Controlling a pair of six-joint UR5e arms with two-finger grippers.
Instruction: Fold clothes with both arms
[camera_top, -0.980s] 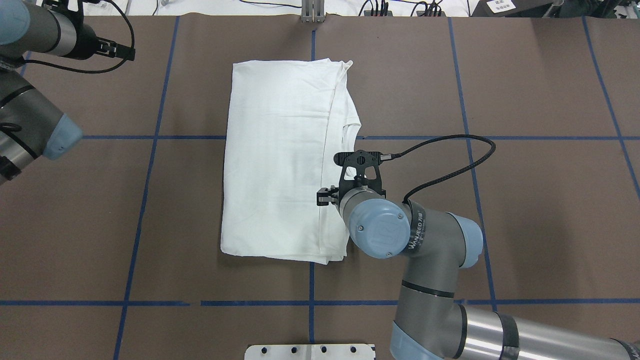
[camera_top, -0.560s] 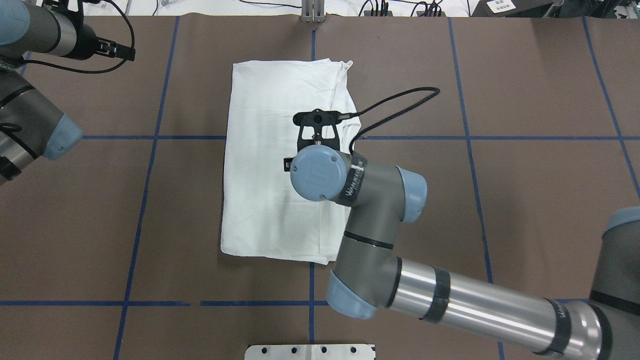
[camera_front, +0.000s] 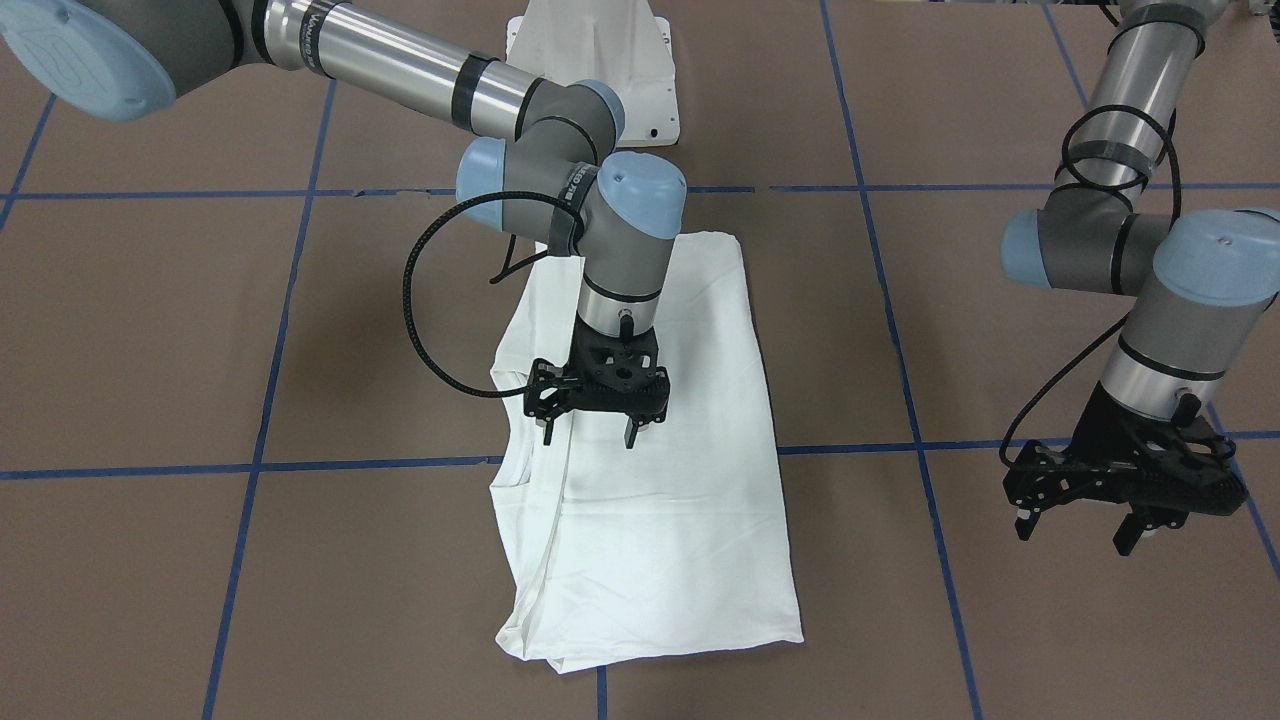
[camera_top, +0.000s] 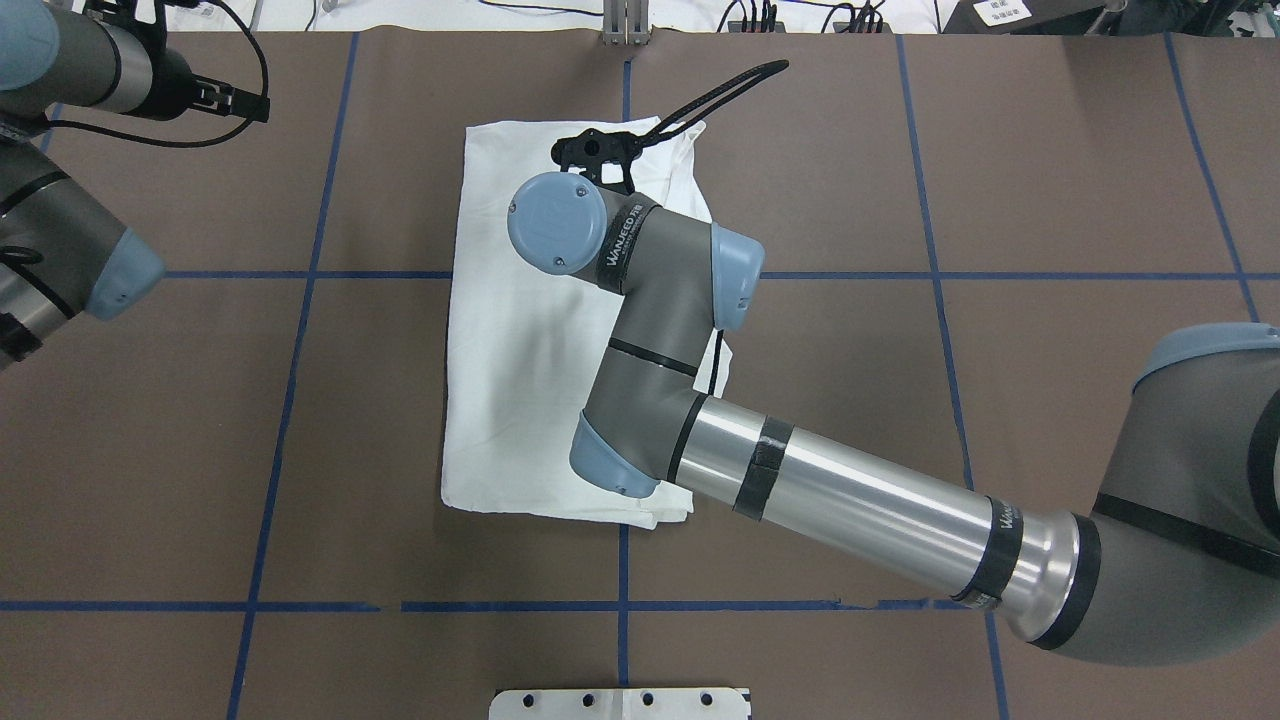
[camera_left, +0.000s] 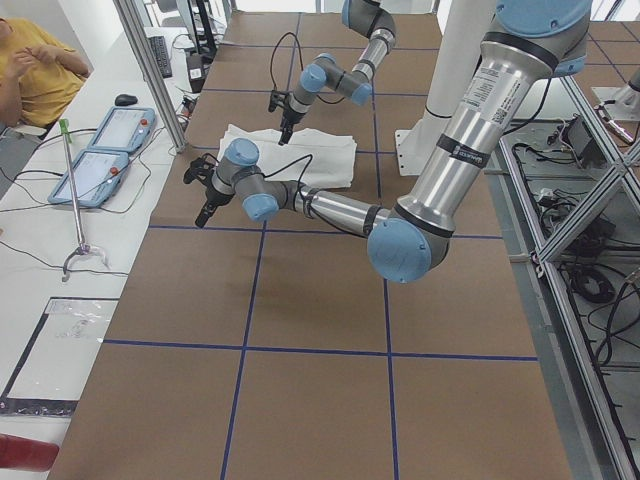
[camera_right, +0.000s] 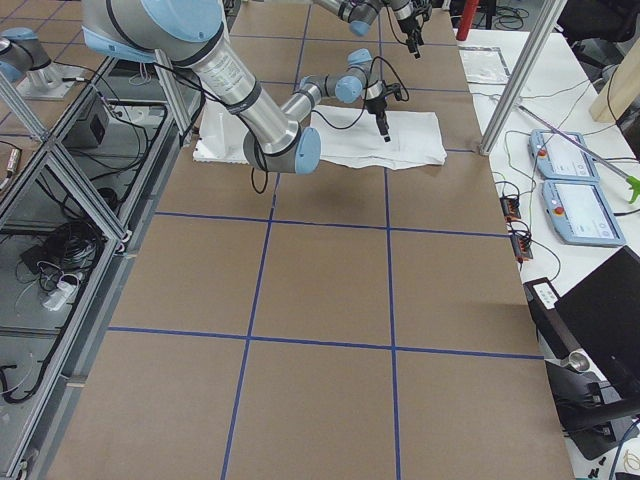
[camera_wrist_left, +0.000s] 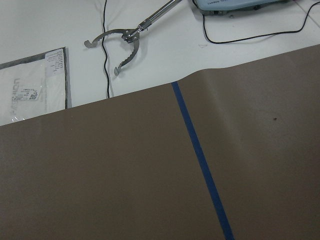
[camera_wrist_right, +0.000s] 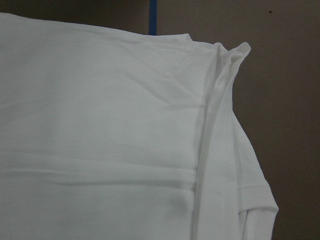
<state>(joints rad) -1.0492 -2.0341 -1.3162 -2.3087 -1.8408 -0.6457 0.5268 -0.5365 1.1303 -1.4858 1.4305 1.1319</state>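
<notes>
Two sets of jaws spread wide, holding nothing: right gripper (camera_front: 590, 438) above the folded white T-shirt (camera_front: 660, 540) mid-table, left gripper (camera_front: 1073, 538) well apart over bare brown table covering (camera_top: 1050, 400) gridded with blue tape (camera_top: 300, 275). Beyond the edge, white bench (camera_wrist_left: 165, 55), teach pendants (camera_left: 105, 150), metal grabber tool (camera_wrist_left: 125, 37).

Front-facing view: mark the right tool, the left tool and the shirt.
right tool (camera_front: 590, 432), front-facing view, midway between its fingertips.
left tool (camera_front: 1075, 533), front-facing view, midway between its fingertips.
shirt (camera_front: 680, 540), front-facing view, bare cloth near its lower edge.
</notes>
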